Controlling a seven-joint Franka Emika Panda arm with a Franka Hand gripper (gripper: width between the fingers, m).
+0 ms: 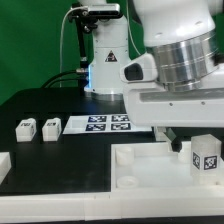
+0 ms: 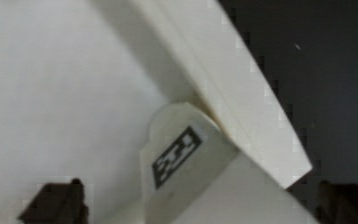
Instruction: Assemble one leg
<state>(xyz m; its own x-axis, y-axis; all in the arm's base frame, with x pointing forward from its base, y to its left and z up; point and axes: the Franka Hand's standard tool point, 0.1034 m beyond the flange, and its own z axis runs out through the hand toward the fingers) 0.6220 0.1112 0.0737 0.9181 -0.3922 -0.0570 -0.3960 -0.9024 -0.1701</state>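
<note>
Above, the two-finger gripper (image 1: 178, 137) stands fully open, holding nothing; the small white plastic rectangular leg (image 1: 206, 156) with marker tag stands upright at five o'clock of its fingers (image 2: 55, 203), on the large white tray-like part (image 1: 140, 172).

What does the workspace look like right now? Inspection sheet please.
surface: black table, white raised edge at the near side.
job's things: one leg stands on the large white tray part; two more legs lie apart on the table at the exterior view's left.
clutter: marker board flat on the table; nothing else seen.
hand: hand open, holding nothing, just above the tray beside the standing leg.
cables: thin cables by the robot base at the back.
surroundings: green backdrop.
</note>
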